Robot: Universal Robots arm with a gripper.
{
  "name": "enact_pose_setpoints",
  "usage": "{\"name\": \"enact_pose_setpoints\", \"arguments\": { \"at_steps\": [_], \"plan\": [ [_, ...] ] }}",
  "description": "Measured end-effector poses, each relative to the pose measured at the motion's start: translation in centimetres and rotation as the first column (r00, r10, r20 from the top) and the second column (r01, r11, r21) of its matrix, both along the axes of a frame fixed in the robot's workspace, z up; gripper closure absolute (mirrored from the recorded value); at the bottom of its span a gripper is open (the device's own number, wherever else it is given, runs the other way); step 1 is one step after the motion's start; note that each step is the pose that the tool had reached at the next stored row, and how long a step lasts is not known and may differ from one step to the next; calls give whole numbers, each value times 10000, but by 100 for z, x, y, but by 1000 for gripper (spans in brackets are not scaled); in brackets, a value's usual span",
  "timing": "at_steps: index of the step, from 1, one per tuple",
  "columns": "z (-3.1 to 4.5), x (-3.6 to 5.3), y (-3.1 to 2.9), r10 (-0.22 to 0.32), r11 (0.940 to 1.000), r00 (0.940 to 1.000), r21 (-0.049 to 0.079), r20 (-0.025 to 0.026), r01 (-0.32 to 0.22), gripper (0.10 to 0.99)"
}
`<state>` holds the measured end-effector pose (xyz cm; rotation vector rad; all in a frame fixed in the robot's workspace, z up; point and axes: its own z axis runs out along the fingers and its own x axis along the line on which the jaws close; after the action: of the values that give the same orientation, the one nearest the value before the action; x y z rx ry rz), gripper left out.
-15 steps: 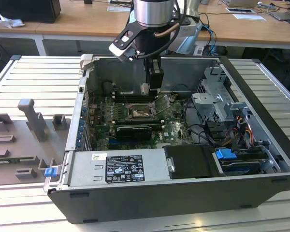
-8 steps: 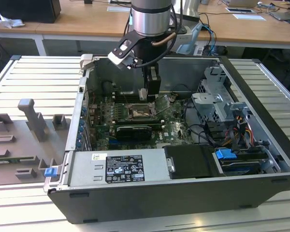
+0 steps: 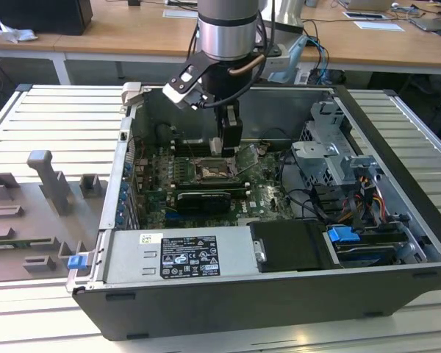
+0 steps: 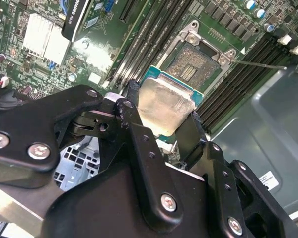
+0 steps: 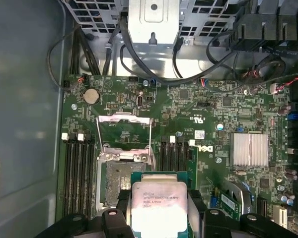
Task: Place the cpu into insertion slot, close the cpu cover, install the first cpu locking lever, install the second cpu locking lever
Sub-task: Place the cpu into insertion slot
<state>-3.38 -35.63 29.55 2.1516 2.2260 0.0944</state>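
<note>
On the exterior view's left lay a grey fixture tray [image 3: 29, 213], just beside the open computer case [image 3: 206, 323]. Inside the case, the insertion slot [image 3: 208, 170] sat bare on the green board, and to its right the cpu cover [image 3: 248, 158] was tilted up on its hinge. In the second wrist view a thin lever rod [image 4: 260, 64] stuck out free beside the socket. By that showing, none of the four steps was finished: the chip was not seated, the cover was not shut and neither lever was latched.

The arm reached straight down from the top of the exterior view into the case, with the gripper [image 3: 230, 147] hanging just above the slot, slightly towards the cover. In the second wrist view its black fingers [image 4: 139, 134] pinched the cpu [image 4: 165, 106] by two opposite edges, metal top facing the camera, held clear of the socket and near its rim. Further right, the drive cage [image 3: 331, 147] stood well apart from the work.
</note>
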Motion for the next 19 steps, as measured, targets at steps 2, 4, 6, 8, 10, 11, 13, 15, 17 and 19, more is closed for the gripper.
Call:
{"name": "enact_pose_setpoints", "arguments": {
  "at_steps": [2, 4, 6, 8, 10, 11, 13, 15, 17, 19],
  "plan": [
    [-31, -7, 0, 0, 10000, 10000, 0, 0, 0, 549],
    [-50, -14, 0, -1, 10000, 10000, 0, 0, 1, 549],
    [-63, -17, 0, 0, 10000, 10000, 0, 0, 0, 549],
    [-76, -22, 0, 0, 10000, 10000, 0, -1, 0, 549],
    [-86, -25, 0, 0, 10000, 10000, -1, 0, 0, 549],
    [-90, -27, 0, 0, 10000, 10000, 0, 0, 0, 549],
    [-100, -32, 0, 0, 10000, 10000, 0, 0, 0, 549],
    [-111, -37, 0, -1, 10000, 10000, -1, -1, 1, 549],
    [-127, -44, 0, 0, 10000, 10000, 0, 0, 0, 549],
    [-133, -49, 0, -1, 10000, 10000, -3, -2, 1, 549]
  ]
}}
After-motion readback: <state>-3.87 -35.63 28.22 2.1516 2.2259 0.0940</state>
